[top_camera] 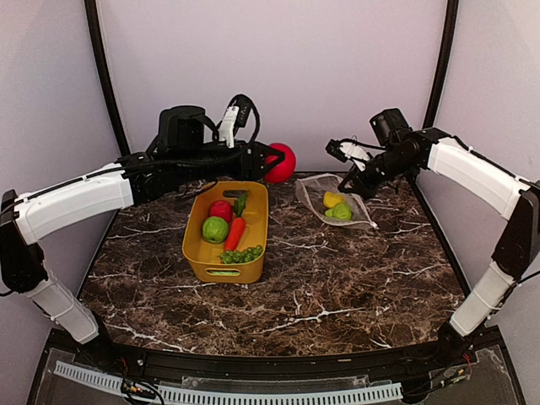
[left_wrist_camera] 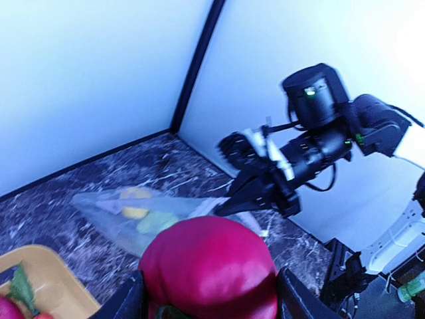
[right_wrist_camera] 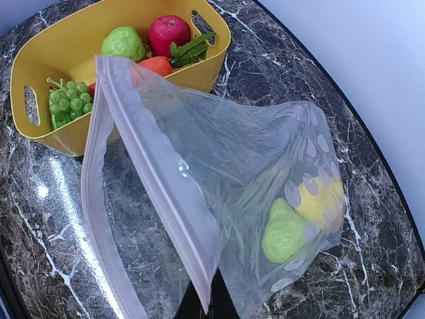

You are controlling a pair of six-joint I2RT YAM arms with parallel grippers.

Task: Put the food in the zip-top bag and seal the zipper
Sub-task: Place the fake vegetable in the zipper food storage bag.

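The left fingers [left_wrist_camera: 297,297] clench the red tomato [left_wrist_camera: 209,266] aloft near the yellow tub [top_camera: 202,249]. The right fingers [left_wrist_camera: 255,191] pinch the zip-top bag [right_wrist_camera: 265,153] by its zipper [right_wrist_camera: 159,179], holding the open mouth raised off the surface [top_camera: 337,278], with a pear [right_wrist_camera: 284,232] and a lemon [right_wrist_camera: 319,199] inside.

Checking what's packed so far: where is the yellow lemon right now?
The lemon lies inside the clear bag, at its closed end beside the green fruit, right of the yellow tub in the top view.

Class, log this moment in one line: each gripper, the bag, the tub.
left gripper: holding red tomato | right gripper: gripping zip-top bag mouth | contents: lemon, pear | yellow tub: more food
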